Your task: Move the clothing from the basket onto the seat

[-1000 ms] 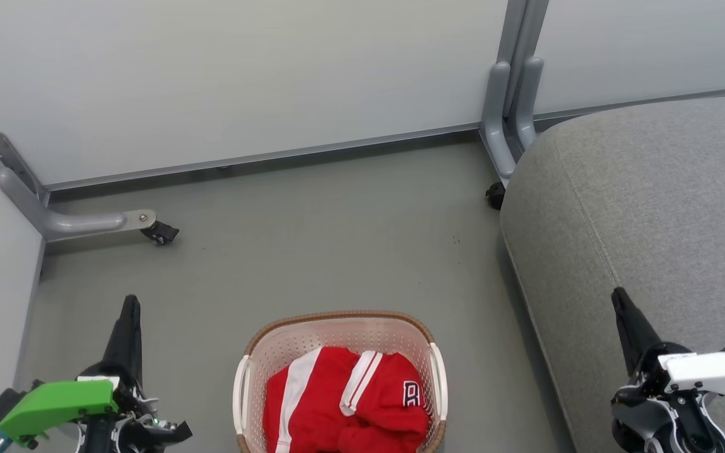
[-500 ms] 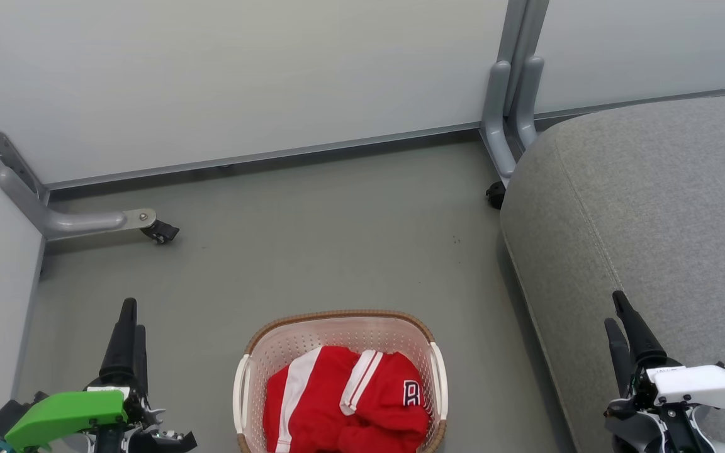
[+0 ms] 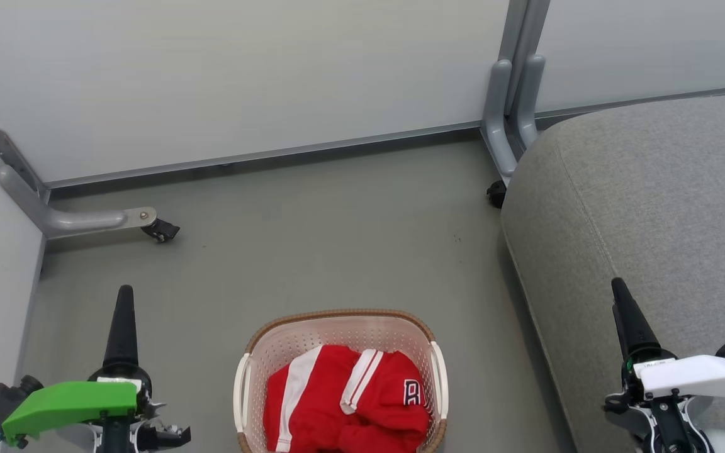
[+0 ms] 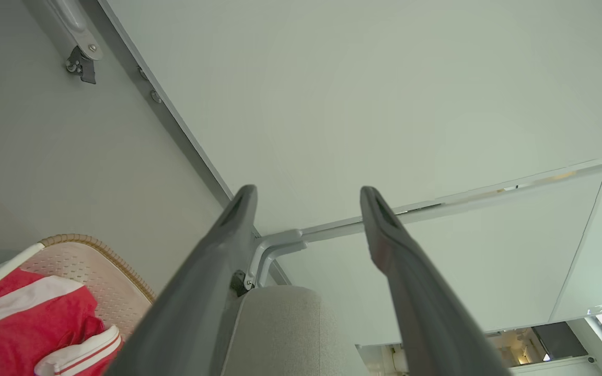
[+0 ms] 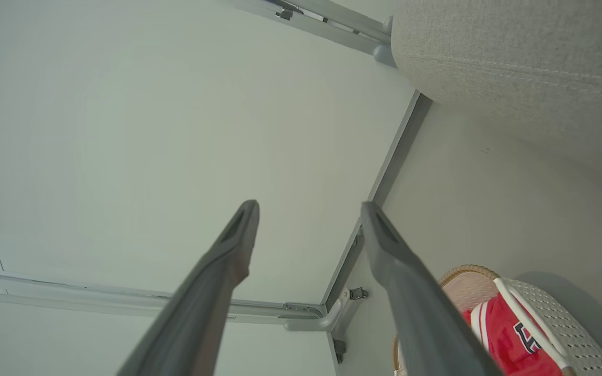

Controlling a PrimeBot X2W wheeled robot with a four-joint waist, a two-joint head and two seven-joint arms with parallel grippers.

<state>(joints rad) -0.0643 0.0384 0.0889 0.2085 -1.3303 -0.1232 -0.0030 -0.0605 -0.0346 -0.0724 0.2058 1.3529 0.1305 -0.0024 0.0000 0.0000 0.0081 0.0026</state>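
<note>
Head view: I see the clothing point(image 3: 343, 402) heaped in the basket point(image 3: 337, 314), on the floor point(image 3: 312, 239) between the left pincer point(image 3: 124, 296) and the right pincer point(image 3: 618, 289). Open floor runs ahead to the wall point(image 3: 243, 82), and the seat point(image 3: 652, 220) has its rounded edge near the basket's right side.
Left wrist view: left pincer point(image 4: 306, 193) spread.
Right wrist view: right pincer point(image 5: 309, 209) spread too, with the basket rim beside one finger.

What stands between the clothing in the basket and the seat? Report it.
Nothing visible stands between them: only bare floor separates the basket from the seat; the clothing just has to clear the basket's own wall.
</note>
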